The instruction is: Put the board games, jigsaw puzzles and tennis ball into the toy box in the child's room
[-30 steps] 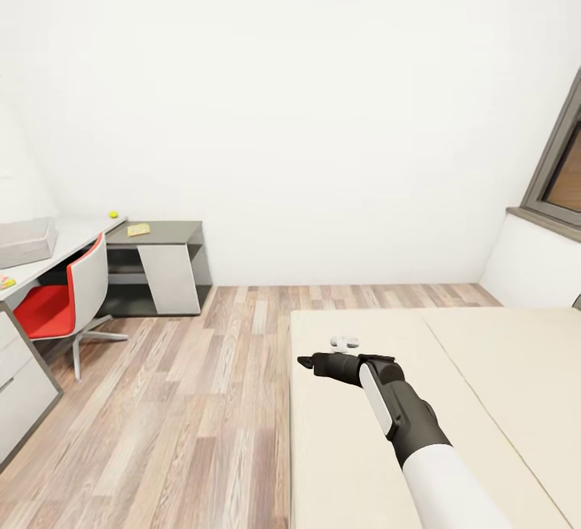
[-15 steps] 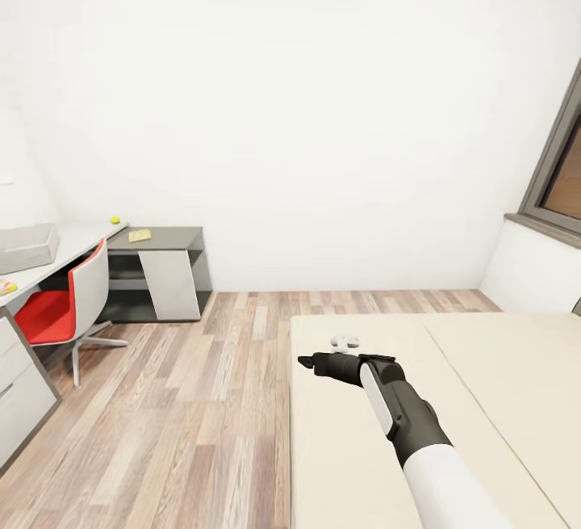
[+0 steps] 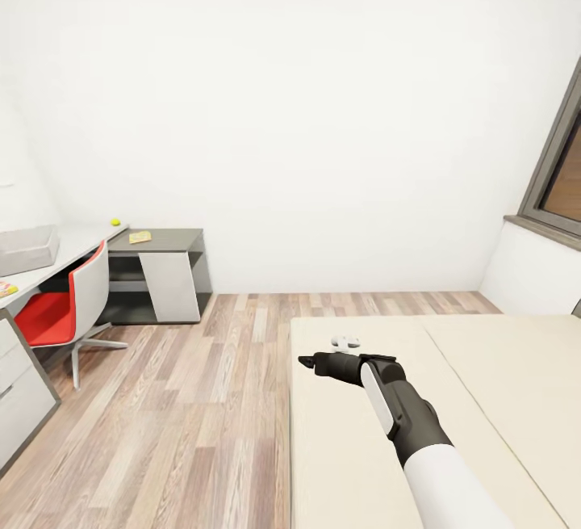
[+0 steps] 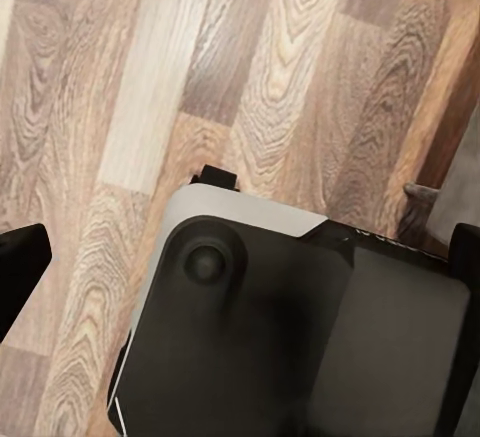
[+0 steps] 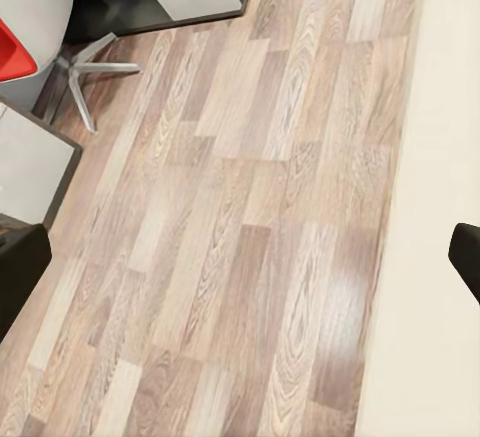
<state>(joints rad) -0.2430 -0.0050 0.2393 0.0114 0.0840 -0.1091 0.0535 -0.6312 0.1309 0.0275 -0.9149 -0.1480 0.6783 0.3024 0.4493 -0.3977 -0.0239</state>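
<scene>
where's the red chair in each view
Head view: the red chair is at the left, pulled up to the table, on the wood floor.
Right wrist view: the chair sits at the picture's edge, its star base on the floor.
Left wrist view: floor planks and the robot's dark body.
Shared landmark: the wood floor.
</scene>
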